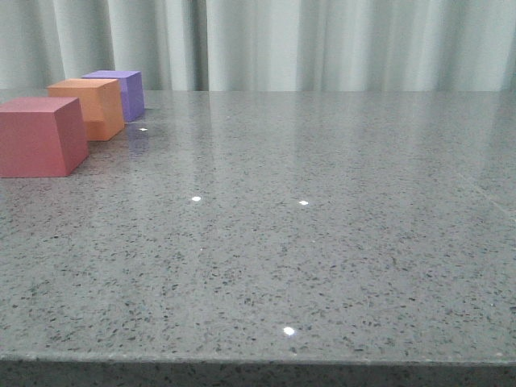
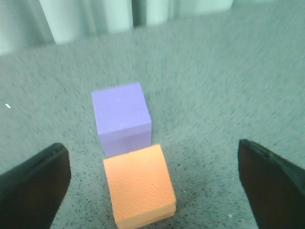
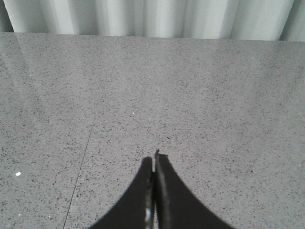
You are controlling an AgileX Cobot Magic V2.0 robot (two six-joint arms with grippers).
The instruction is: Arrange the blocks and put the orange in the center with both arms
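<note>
In the front view three cubes stand in a row at the far left of the table: the red-pink cube [image 1: 40, 135] nearest, the orange cube [image 1: 89, 107] behind it, the purple cube [image 1: 118, 93] farthest. No gripper shows in the front view. In the left wrist view my left gripper [image 2: 155, 183] is wide open, its black fingers [image 2: 33, 188] far apart on either side of the orange cube [image 2: 139, 186], not touching it. The purple cube [image 2: 122, 117] sits just beyond the orange one. In the right wrist view my right gripper [image 3: 154, 162] is shut and empty above bare table.
The grey speckled table [image 1: 306, 226] stretches from the cubes to the right. Its front edge [image 1: 258, 360] runs along the bottom of the front view. Pale curtains [image 1: 322, 40] hang behind the far edge. A thin seam [image 3: 81, 162] crosses the table in the right wrist view.
</note>
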